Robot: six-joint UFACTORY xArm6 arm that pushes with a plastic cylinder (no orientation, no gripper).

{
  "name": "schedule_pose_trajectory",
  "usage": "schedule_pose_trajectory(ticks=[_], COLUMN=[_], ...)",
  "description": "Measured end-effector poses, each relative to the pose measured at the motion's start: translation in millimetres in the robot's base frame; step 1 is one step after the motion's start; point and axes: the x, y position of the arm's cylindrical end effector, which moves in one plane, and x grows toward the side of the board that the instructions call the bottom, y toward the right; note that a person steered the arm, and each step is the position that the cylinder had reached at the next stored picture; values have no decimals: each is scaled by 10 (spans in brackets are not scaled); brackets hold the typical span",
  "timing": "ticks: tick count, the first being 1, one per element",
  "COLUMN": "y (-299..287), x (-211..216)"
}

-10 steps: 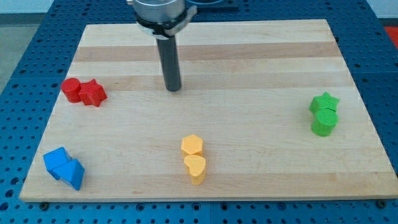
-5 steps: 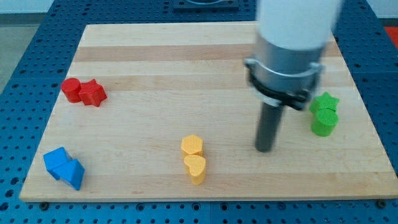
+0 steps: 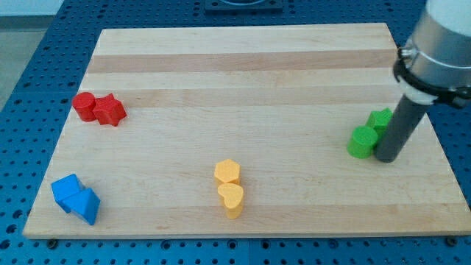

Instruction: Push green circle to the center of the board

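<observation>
The green circle (image 3: 361, 142) sits near the board's right edge, at the view's right. My tip (image 3: 387, 157) touches its right side, just to the view's right of it. The green star (image 3: 381, 118) lies just above and right of the circle, partly hidden behind my rod (image 3: 398, 131).
A red circle (image 3: 84, 106) and a red star (image 3: 110, 110) sit together at the left. Two blue blocks (image 3: 76, 198) lie at the bottom left. A yellow hexagon (image 3: 227, 172) and a yellow heart (image 3: 232, 199) sit at the bottom centre. The wooden board (image 3: 243, 81) lies on a blue pegboard.
My rod swept from the board's top centre across to the right edge. The green circle has slid left and slightly up, away from under the green star.
</observation>
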Motion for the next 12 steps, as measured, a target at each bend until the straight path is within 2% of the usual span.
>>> schedule_pose_trajectory(ticks=[3,4,5,6,7,8,10,11,12], y=[-676,-634,-333,-394,-861,-1313,-1401,-1633,-1755], x=[-177,-323,-430,-682,-762,-669,-82,-241,-630])
